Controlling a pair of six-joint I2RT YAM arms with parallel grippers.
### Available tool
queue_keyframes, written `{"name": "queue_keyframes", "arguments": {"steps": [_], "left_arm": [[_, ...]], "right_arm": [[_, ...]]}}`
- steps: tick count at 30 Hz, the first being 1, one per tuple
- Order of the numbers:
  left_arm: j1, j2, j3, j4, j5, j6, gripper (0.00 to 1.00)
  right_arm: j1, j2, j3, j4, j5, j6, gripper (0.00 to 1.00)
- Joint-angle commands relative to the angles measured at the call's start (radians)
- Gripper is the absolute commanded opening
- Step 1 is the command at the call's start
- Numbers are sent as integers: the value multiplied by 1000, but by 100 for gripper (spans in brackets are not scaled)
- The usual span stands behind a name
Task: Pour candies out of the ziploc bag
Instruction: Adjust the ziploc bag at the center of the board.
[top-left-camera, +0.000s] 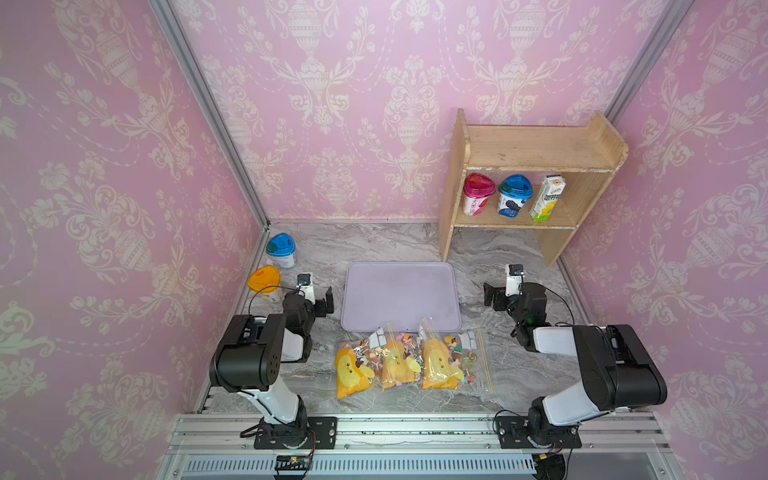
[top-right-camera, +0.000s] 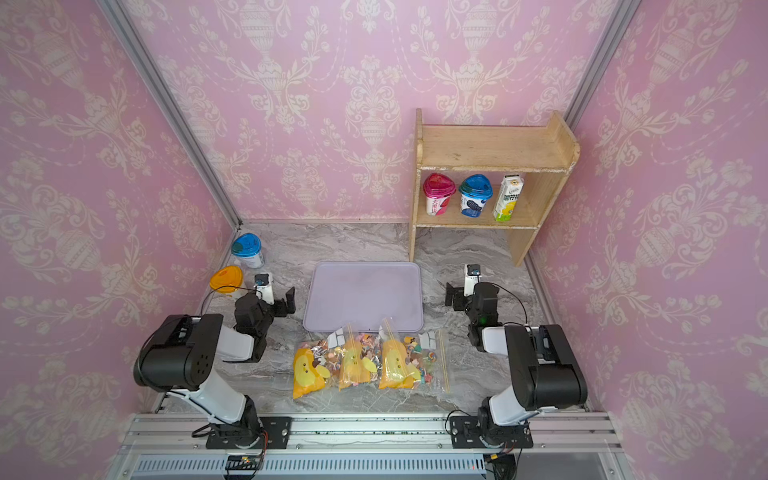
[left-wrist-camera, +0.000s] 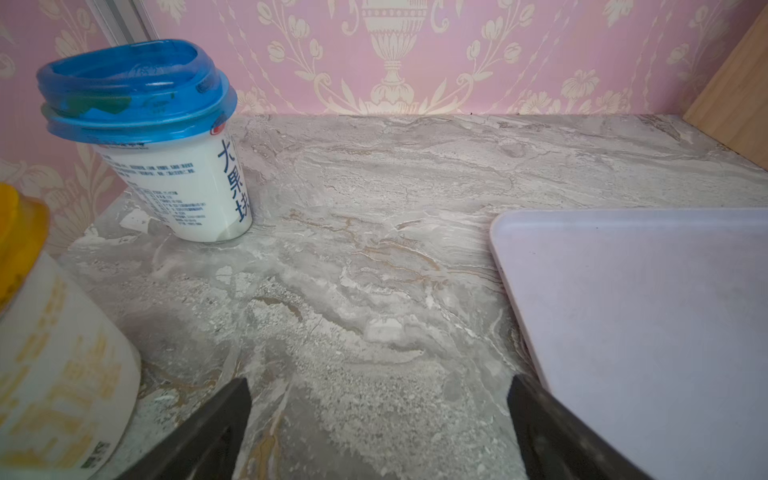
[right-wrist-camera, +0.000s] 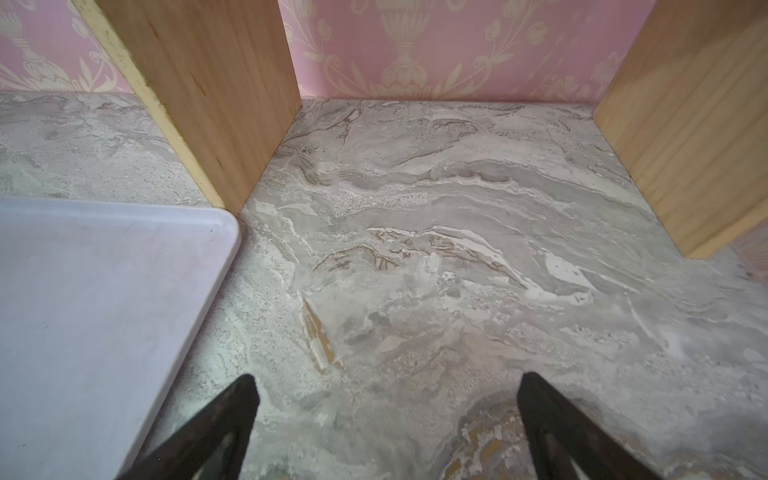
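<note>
hands: left gripper (left-wrist-camera: 379, 384) and right gripper (right-wrist-camera: 386, 378) wide open, empty | next: grab one ziploc bag (top-left-camera: 436, 365) by its bottom | tip candies (top-left-camera: 462, 362) slowly over tray (top-left-camera: 401, 295)

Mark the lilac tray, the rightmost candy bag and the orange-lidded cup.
lilac tray (top-left-camera: 401, 291): in a top view, its bare middle.
rightmost candy bag (top-left-camera: 438, 365): in a top view, its yellow print.
orange-lidded cup (top-left-camera: 264, 277): in a top view, its lid.
</note>
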Motion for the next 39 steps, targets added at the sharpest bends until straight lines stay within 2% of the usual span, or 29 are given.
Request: {"name": "queue_keyframes", "arguments": {"steps": [1, 7, 14, 20, 25, 35, 39], "left_arm": [[5, -19, 16, -29, 24, 25, 99], [5, -20, 16, -29, 23, 25, 99], [5, -22, 43, -82, -57, 1, 99], [6, -20, 45, -82, -70, -4, 99], [6, -20, 36, -63, -164, -34, 99], [3, -22, 35, -68, -176, -34, 99], [2, -22, 17, -31, -219, -47, 99]], "right_arm": [[-2, -25, -13, -10, -15, 23, 100], [-3, -25, -12, -10, -15, 23, 100], [-3, -25, -13, -10, -16, 22, 100], [-3, -25, -13, -10, -15, 22, 100], [-2, -25, -13, -10, -15, 22, 100], [-3, -25, -12, -11, -16, 22, 100], [-2, -25, -13, -11, -13, 22, 100]]}}
